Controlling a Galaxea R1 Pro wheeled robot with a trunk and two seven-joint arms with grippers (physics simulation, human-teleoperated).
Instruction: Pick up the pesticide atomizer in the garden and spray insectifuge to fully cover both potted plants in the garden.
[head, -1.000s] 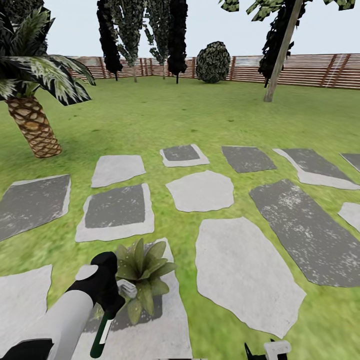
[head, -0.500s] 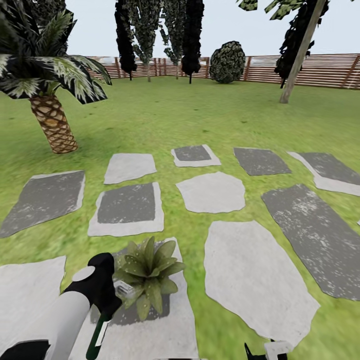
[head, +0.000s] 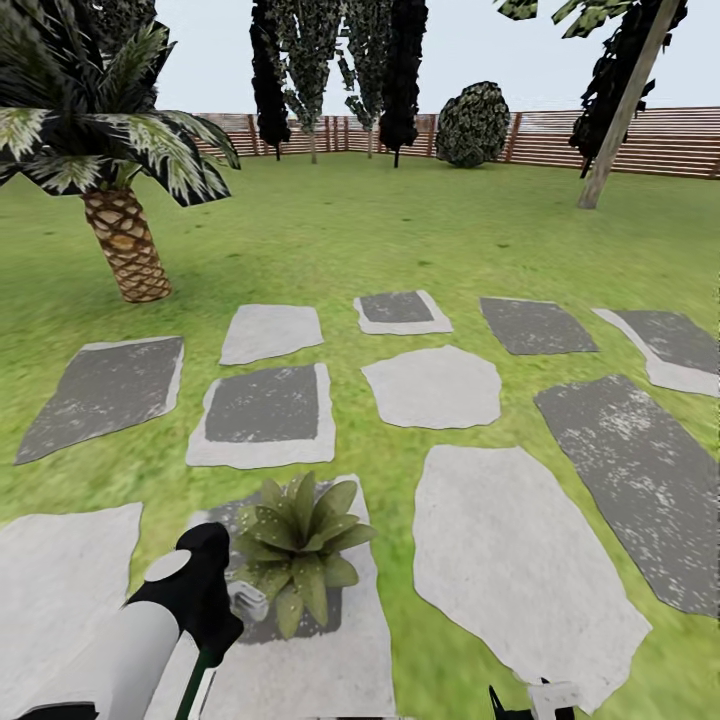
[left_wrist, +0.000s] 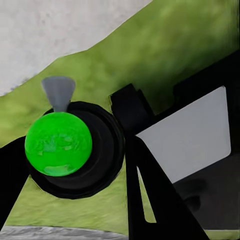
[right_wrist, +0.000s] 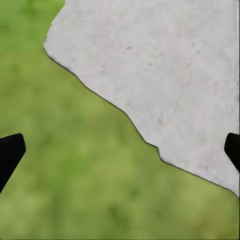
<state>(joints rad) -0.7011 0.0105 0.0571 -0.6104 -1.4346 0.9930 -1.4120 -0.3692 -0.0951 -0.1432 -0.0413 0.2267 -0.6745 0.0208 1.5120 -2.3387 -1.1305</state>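
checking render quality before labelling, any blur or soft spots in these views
Head view: the broad-leaved green potted plant is fairly sharp, grey stepping slabs slightly smeared. Left wrist view: the dark green-black atomizer looms close, soft-edged. Right wrist view: green lawn is blurred.

Green lawn with grey stepping slabs; slatted wooden fence behind; pale sky.

Green-black pesticide atomizer in left pincer — white head beside leafy potted plant on slab.
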